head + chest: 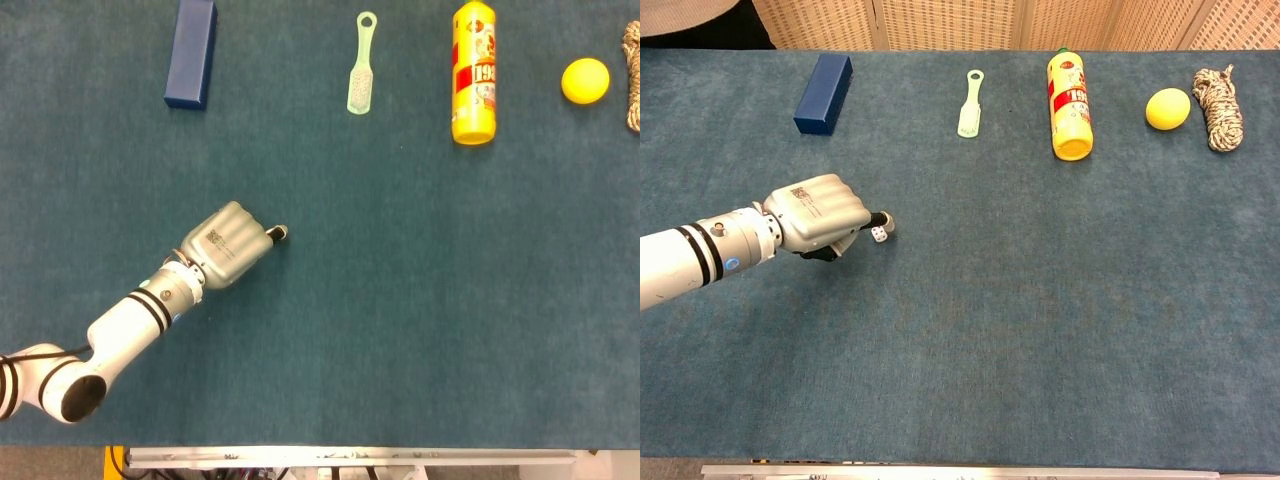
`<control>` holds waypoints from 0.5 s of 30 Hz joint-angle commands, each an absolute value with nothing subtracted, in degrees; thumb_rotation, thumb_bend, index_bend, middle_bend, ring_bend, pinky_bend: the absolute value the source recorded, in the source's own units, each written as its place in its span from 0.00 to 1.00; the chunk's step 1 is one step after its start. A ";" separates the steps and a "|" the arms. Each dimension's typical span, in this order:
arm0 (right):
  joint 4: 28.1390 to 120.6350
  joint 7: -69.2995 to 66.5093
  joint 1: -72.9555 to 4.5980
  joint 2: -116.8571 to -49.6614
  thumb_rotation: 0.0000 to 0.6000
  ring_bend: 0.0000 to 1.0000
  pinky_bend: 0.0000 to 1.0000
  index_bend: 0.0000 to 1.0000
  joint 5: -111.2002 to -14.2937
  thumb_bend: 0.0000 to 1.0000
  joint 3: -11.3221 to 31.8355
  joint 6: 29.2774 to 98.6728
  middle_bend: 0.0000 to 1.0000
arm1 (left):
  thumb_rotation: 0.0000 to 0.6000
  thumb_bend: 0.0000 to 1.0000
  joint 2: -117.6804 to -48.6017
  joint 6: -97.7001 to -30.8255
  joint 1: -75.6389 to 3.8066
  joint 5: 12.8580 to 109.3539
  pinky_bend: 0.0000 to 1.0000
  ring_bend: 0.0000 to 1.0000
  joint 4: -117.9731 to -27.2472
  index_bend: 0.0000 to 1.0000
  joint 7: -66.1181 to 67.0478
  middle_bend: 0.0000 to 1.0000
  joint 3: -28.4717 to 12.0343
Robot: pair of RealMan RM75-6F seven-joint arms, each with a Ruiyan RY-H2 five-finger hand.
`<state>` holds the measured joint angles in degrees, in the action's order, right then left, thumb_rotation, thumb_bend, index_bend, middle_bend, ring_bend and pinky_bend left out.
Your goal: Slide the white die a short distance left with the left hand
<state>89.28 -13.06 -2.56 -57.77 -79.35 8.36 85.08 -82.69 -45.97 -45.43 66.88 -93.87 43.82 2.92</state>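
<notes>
Curling our silver left hand (818, 213) into a fist, we touch one extended fingertip (886, 219) to the small white dotted die (879, 234) just beside it.

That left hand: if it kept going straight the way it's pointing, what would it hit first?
The left hand points rightward; the white die sits right at its fingertip, so probably that first. Beyond it, only bare blue table.

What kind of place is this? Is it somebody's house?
Probably not a house; it looks like a robot test room. A robot's left hand works over a table covered in blue-green cloth, with unrelated things lined up along its far edge: a blue box, a yellow bottle, a coil of rope.
</notes>
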 commanded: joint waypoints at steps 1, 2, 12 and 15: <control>89.32 -12.92 -2.60 -57.80 1.00 0.36 0.45 0.62 -79.45 0.89 8.33 85.03 0.56 | 1.00 1.00 -82.50 -46.41 -45.36 67.12 1.00 1.00 -94.00 0.19 43.67 1.00 3.29; 89.34 -12.82 -2.61 -57.82 1.00 0.36 0.45 0.62 -79.49 0.89 8.29 85.00 0.56 | 1.00 1.00 -82.38 -46.57 -45.35 67.22 1.00 1.00 -94.07 0.19 43.71 1.00 3.50; 89.44 -12.59 -2.60 -57.87 1.00 0.36 0.45 0.62 -79.45 0.89 8.38 85.00 0.56 | 1.00 1.00 -81.38 -47.90 -44.92 67.52 1.00 1.00 -94.67 0.20 43.24 1.00 4.69; 89.41 -12.53 -2.63 -57.90 1.00 0.36 0.45 0.62 -79.36 0.89 8.44 84.96 0.56 | 1.00 1.00 -81.03 -48.31 -44.74 67.83 1.00 1.00 -95.04 0.20 42.88 1.00 4.94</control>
